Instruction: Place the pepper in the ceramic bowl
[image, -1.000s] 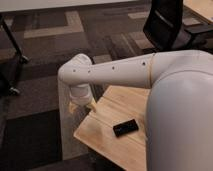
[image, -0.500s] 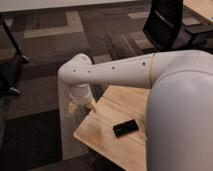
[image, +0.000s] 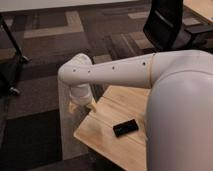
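White casing runs down from a bent wrist to the gripper (image: 81, 102), which hangs over the desk corner up and to the left of the black slab (image: 125, 128). Its jaws stand wide apart, released. The casing hides whatever may lie beneath them.

The pale wooden desk (image: 107, 142) carries the slab near its middle. Neither the pepper nor the ceramic bowl can be seen. They may lie behind the robot's arm (image: 120, 70), which crosses just above the slab, or behind the bulky white body (image: 180, 115) that covers everything to the right of the slab. Far above the slab are grey and tan carpet (image: 45, 30) and a black office chair (image: 167, 25).

Several things could go wrong from here. The gripper sits right at the desk's edge, so a small glossy pepper nudged sideways could roll off onto the carpet. A descent there could also strike the desk edge. With both task objects hidden, a grasp may close on nothing, or a release may fall short of the bowl. A wide swing of the arm could sweep the slab along the desk.
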